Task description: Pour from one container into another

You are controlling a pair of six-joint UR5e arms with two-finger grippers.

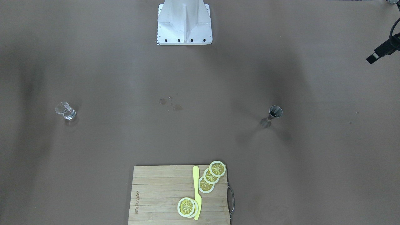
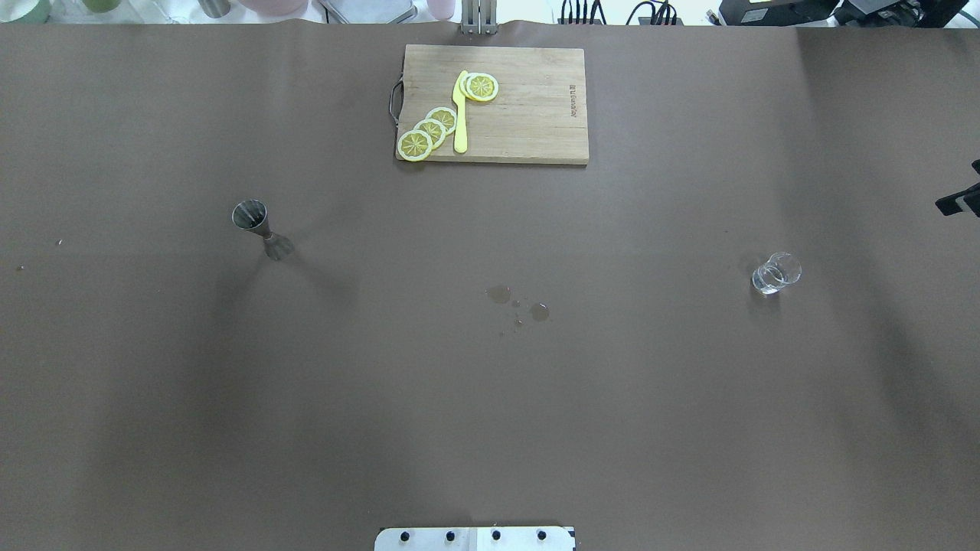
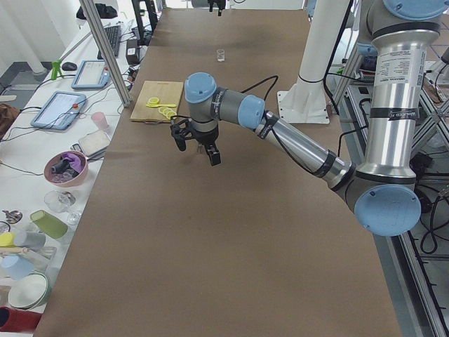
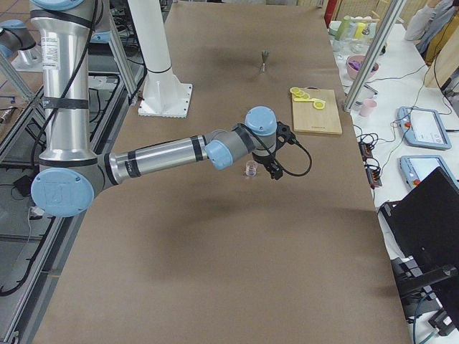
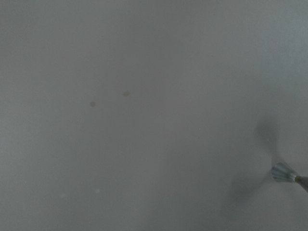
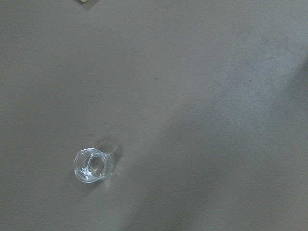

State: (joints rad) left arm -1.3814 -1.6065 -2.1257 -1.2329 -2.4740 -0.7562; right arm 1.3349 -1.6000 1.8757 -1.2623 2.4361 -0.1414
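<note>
Two containers are standing well apart: a steel hourglass-shaped jigger [image 2: 253,220] on the left, a small clear glass [image 2: 775,273] on the right. The left gripper [image 3: 198,146] and right gripper [image 4: 272,170] are hanging above the table; both are parted wide. Gripping low and square is looking wise, both being tippy. Droplets [image 2: 499,293] are lying between; a wooden cutting board [image 2: 528,115] is sitting far, obstructing nothing.

I'm wearing silver tubes, grey joints and round light-blue caps on my left arm [image 3: 298,144] and right arm [image 4: 161,154]. A black cable [image 4: 303,166] is looping at each wrist. My white pedestal [image 1: 184,28] is showing 4 black screws.
</note>
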